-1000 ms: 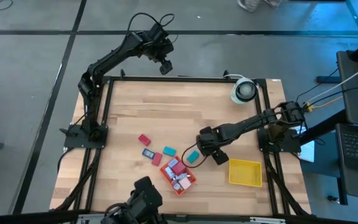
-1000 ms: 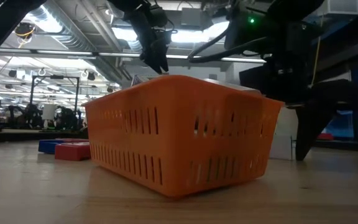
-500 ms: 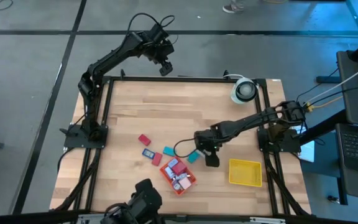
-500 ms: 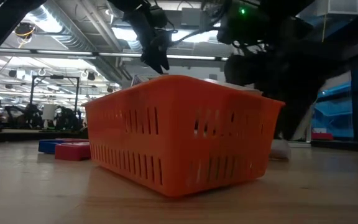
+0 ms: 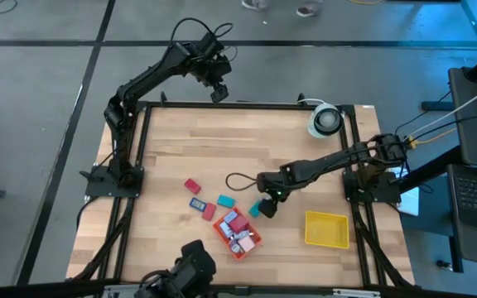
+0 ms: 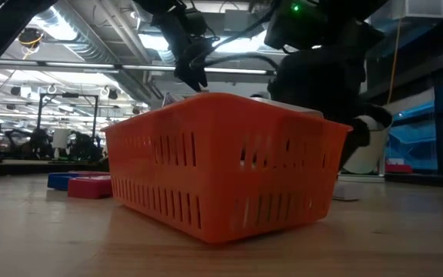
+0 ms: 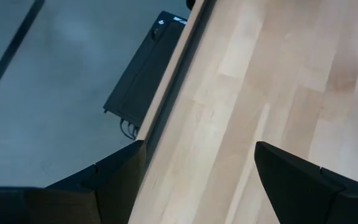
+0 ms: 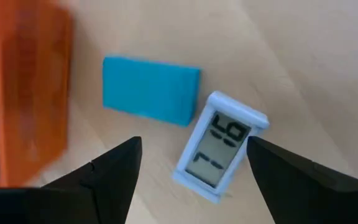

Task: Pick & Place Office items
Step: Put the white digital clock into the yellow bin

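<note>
Your left gripper hangs spread at the table's twelve o'clock edge, while your right gripper hovers spread over a teal block and small white clock at the orange basket's one o'clock.

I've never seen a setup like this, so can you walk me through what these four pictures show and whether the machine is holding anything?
It is a robot with two dark arms at a wooden table. One picture looks straight down, one looks level across the tabletop, and two come from cameras on the wrists.

The left gripper waits open, raised over the table's far edge, holding nothing. The right gripper is open, low over the table beside the orange basket, also empty. Its wrist camera shows a teal block and a small white clock lying between its fingers.

The basket already holds several small pieces. Others, red, blue and teal, lie loose left of it. A yellow tray sits to the right, a white round object in the far corner.
</note>
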Robot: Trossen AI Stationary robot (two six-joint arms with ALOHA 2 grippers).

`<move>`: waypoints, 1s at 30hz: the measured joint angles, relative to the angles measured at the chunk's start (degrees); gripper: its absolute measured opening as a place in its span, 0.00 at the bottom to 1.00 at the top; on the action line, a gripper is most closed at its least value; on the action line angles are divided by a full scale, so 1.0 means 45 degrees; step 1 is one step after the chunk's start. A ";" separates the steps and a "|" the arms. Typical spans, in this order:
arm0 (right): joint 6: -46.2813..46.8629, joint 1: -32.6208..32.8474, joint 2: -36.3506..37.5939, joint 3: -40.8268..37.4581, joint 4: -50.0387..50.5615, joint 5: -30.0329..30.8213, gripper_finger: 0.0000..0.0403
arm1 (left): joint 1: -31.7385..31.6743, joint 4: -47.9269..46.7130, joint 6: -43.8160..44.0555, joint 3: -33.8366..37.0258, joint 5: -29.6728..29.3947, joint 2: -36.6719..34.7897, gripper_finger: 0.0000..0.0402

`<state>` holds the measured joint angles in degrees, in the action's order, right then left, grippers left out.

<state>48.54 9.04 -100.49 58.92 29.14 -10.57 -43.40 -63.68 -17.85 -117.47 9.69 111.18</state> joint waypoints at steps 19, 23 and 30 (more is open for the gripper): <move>0.6830 0.1155 -0.0192 0.0010 0.1138 0.1258 0.74 | 0.0000 -0.0131 -0.0635 0.0000 0.0501 0.0000 0.74; 0.7271 0.1433 -0.0473 0.0005 0.1163 0.1258 0.74 | 0.0000 -0.0184 -0.0635 0.0000 0.0501 0.0000 0.74; 0.7438 0.1403 -0.0768 0.0054 0.1192 0.1418 0.74 | -0.0014 -0.0184 -0.0643 0.0000 0.0499 0.0000 0.74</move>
<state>82.02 15.35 -103.94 59.16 34.50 -4.19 -43.46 -64.51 -20.75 -117.47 11.94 111.18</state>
